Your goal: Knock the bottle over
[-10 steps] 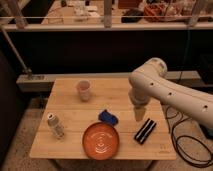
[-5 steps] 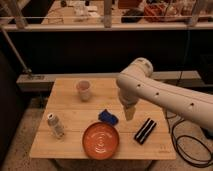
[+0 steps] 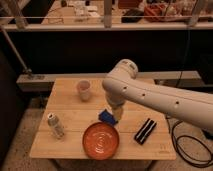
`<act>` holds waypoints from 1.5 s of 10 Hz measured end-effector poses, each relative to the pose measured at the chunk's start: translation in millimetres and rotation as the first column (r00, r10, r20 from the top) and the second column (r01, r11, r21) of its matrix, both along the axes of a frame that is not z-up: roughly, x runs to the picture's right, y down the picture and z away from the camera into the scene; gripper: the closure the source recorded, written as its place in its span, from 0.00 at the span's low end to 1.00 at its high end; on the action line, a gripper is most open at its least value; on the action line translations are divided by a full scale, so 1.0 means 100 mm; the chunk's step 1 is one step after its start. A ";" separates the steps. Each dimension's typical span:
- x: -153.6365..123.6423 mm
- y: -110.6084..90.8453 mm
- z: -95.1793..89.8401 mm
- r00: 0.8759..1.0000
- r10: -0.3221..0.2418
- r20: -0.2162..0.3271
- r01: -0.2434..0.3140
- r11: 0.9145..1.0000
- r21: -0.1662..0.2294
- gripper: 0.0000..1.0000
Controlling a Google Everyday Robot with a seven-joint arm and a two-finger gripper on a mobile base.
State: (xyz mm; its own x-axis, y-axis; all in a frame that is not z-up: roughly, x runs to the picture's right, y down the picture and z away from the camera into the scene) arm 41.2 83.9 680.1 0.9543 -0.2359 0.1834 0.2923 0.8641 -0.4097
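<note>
Gripper: seen hanging from the bent wrist over the middle of the table, just above and right of the blue object; whether it is open or closed cannot be told. Nothing is seen to be held.
Arm: white, reaching in from the right edge, with the elbow raised near the table's centre. It has been carried leftward across both earlier frames, and the elbow now lies closer to the cup.
Table: pale wood, rectangular, viewed from above and in front.
Plate: orange, round, set at the front centre edge; position unchanged.
Black object: long and ridged, laid at an angle right of the plate. It was below the wrist a second ago and is now clear of it.
Cup: pale, open-topped, upright at the back left; not moved.
Bottle: small, clear, whitish cap. It is found upright at the front left of the table, well apart from the gripper, left of the plate and in front of the cup. No shift is noted since the earlier frames.
Blue object: small, lying just behind the plate, its right end now overlapped by the gripper.
</note>
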 end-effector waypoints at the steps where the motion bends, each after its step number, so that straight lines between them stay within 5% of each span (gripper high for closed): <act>1: -0.13 0.03 -0.01 1.000 -0.010 0.015 0.009 1.000 0.002 0.20; 15: -1.14 0.19 0.03 0.980 -0.114 0.161 0.114 0.993 0.011 0.20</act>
